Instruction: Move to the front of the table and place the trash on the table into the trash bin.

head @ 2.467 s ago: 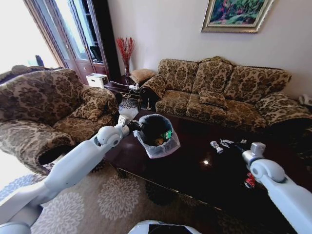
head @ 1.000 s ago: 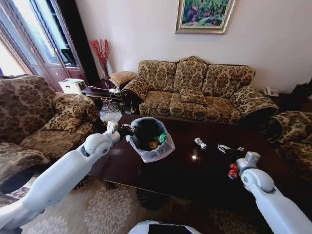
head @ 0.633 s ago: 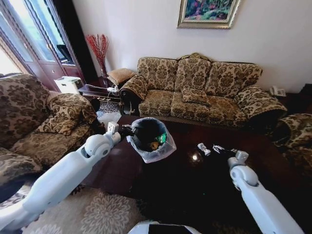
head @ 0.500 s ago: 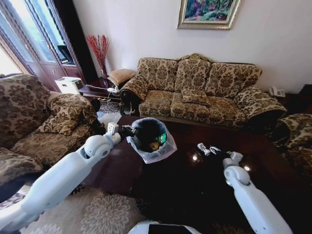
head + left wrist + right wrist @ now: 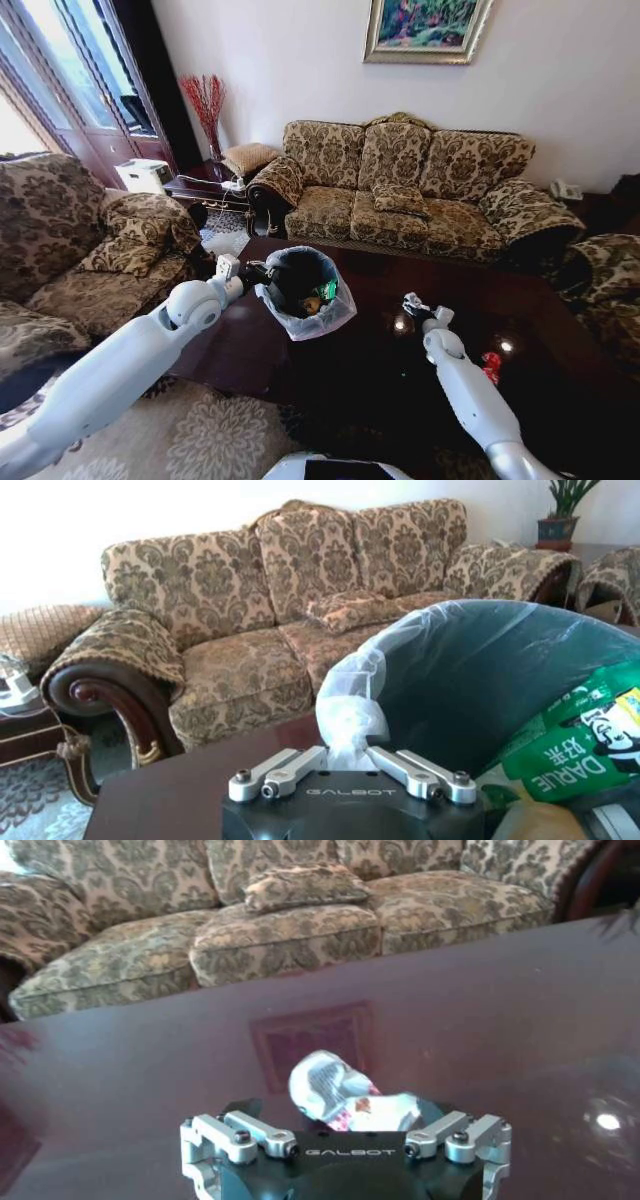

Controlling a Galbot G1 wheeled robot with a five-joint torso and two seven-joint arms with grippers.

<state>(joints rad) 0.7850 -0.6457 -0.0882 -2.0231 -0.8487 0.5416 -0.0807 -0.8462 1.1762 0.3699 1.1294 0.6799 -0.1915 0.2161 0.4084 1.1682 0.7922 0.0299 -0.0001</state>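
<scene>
The trash bin (image 5: pixel 300 322), with its whitish bag, stands on the dark table (image 5: pixel 360 375) at its left end. My left gripper (image 5: pixel 251 272) is shut on the bag at the bin's rim (image 5: pixel 345 739). A green packet (image 5: pixel 560 742) lies inside the bin (image 5: pixel 470 675), beside other scraps. My right gripper (image 5: pixel 416 307) is low over the middle of the table, open, with a crumpled white wrapper (image 5: pixel 335 1091) between its fingers. A red can (image 5: pixel 491 367) lies on the table to the right of that arm.
A patterned sofa (image 5: pixel 410 190) runs along the table's far side, and an armchair (image 5: pixel 70 240) stands to the left. A small side table (image 5: pixel 205 190) sits in the corner. Another armchair (image 5: pixel 605 280) is at the right edge. Floral carpet (image 5: pixel 210 440) lies by the near side.
My right arm has swung left across the table, away from the red can, and its gripper now sits around the white wrapper. The left gripper keeps its hold on the bin.
</scene>
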